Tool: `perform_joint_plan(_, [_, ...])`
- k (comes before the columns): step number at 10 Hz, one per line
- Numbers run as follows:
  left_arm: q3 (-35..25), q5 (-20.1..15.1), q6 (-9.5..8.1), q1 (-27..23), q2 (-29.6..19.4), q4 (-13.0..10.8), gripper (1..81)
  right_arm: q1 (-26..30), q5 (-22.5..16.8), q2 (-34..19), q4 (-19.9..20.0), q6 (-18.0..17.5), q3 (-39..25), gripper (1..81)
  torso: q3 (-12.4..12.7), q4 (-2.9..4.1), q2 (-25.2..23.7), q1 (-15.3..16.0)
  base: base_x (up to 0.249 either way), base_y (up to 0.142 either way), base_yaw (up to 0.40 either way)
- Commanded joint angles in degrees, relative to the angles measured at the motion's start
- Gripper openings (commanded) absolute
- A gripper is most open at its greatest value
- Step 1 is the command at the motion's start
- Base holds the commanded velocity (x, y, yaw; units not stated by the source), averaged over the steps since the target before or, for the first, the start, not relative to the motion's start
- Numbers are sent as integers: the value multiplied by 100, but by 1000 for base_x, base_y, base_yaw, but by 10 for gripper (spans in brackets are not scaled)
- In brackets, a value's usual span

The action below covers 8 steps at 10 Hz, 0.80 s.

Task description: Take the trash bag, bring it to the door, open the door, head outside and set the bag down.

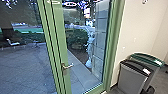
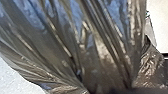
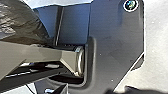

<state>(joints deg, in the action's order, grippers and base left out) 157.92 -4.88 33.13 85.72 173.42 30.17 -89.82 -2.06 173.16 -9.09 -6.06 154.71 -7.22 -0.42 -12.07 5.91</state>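
As the head view had it, the door [image 1: 58,37] looked shut, handle [image 1: 68,66] untouched, and beside it stood a black-lidded bin [image 1: 132,78] and a green-lidded bin [image 1: 147,59], contents hidden. Over to the left wrist view, and there was the trash bag [image 2: 60,47], right up close: thin, slippery, soft, easily torn, weight anyone's guess, best gripped where its pleats gathered! The right wrist view caught bag too, alongside the robot's body. Either pair of jaws, spread or pinching? I couldn't tell.

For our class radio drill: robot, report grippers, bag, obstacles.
Grippers: open or shut unclear. Bag close before left wrist camera. Door ahead, looks shut.
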Motion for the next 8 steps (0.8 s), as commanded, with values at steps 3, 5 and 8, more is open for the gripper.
perform_joint_plan(3, [-6,-426,44,-253,0,-37,10,240,-339,2,-22,-18,-3,811,0,0,0,-2,129,-75,0])
perform_joint_plan(5, [2,-426,44,-253,0,-29,10,232,-348,2,-22,-18,-3,811,0,0,0,-2,129,-32,0])
perform_joint_plan(8, [2,-426,44,-253,0,-29,10,214,-339,2,-22,-18,-3,811,0,0,0,-2,121,0,0])
